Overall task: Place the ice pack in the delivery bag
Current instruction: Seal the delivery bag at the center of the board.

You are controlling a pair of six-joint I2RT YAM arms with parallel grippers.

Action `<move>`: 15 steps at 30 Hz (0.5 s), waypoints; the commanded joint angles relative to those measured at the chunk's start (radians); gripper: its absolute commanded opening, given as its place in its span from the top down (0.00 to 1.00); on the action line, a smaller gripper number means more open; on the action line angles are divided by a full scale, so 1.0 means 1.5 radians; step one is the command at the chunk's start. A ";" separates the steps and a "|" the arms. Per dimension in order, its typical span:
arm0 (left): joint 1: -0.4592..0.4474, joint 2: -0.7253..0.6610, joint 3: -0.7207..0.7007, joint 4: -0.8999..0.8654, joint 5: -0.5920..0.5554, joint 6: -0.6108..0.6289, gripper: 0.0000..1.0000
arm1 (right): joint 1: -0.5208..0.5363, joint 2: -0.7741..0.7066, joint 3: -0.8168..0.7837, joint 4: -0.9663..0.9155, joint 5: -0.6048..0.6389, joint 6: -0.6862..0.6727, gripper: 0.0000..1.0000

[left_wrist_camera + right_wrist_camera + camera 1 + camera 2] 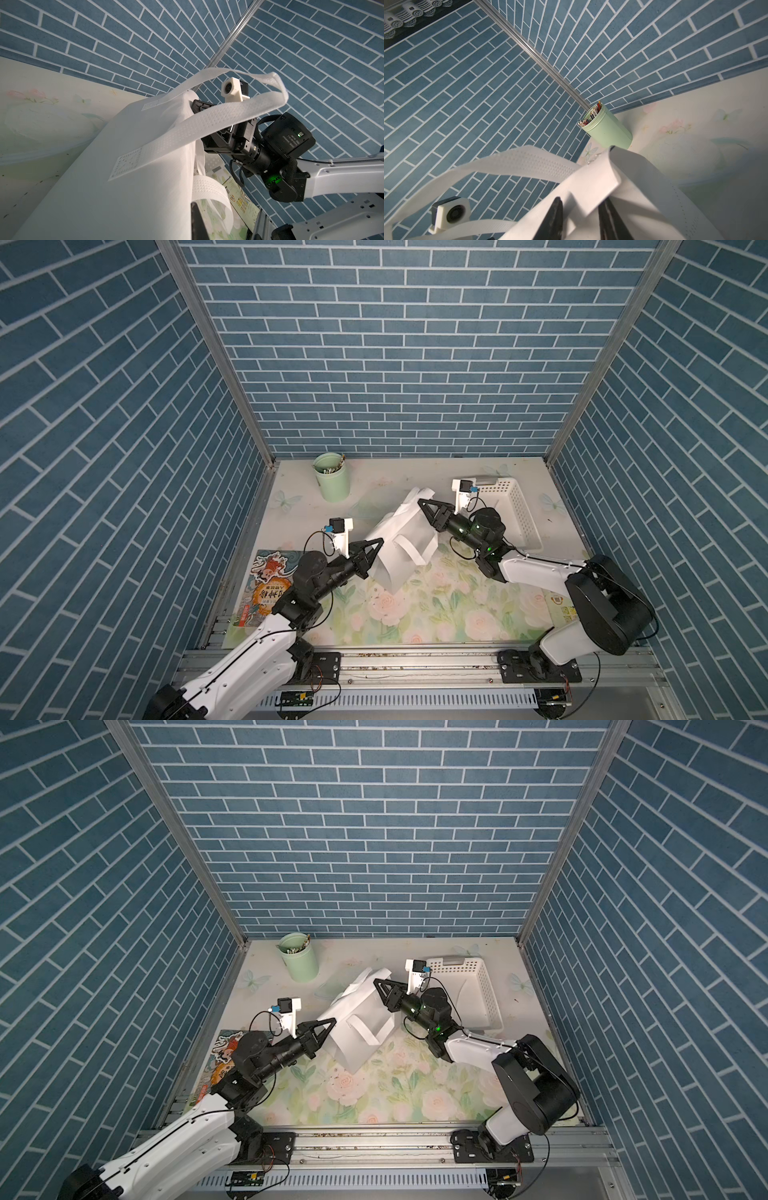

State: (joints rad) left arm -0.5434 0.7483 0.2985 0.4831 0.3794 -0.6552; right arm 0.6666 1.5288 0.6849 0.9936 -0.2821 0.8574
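Observation:
The white delivery bag point(399, 539) point(357, 1027) sits mid-table between both arms, its strap handles point(239, 108) hanging loose. My left gripper point(376, 545) point(332, 1021) is at the bag's near left edge; in the left wrist view, fabric point(124, 166) lies against its one visible finger point(197, 220), jaws shut on that edge. My right gripper point(420, 502) point(579, 199) stands open at the far rim, with a white fold point(591, 187) between its jaws. A pale shape, part of the print, shows on the cloth behind the bag.
A green cup of pencils point(331, 483) stands at the back left. A white perforated basket point(515, 514) lies at the back right behind the right arm. A picture book point(266, 585) is at the front left and a printed card point(561, 605) at the front right.

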 commanded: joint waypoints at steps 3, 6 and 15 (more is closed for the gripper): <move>-0.002 -0.007 -0.003 -0.056 0.025 0.008 1.00 | -0.005 0.025 0.001 0.029 0.014 -0.008 0.73; -0.003 -0.008 -0.003 -0.061 0.027 0.007 1.00 | -0.007 0.031 0.011 0.027 0.011 -0.011 0.78; -0.003 -0.024 -0.001 -0.076 0.031 0.008 1.00 | -0.012 0.048 0.007 0.030 0.020 -0.004 0.92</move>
State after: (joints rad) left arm -0.5434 0.7269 0.2985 0.4526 0.3779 -0.6552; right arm 0.6609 1.5738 0.6880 1.0420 -0.2863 0.8597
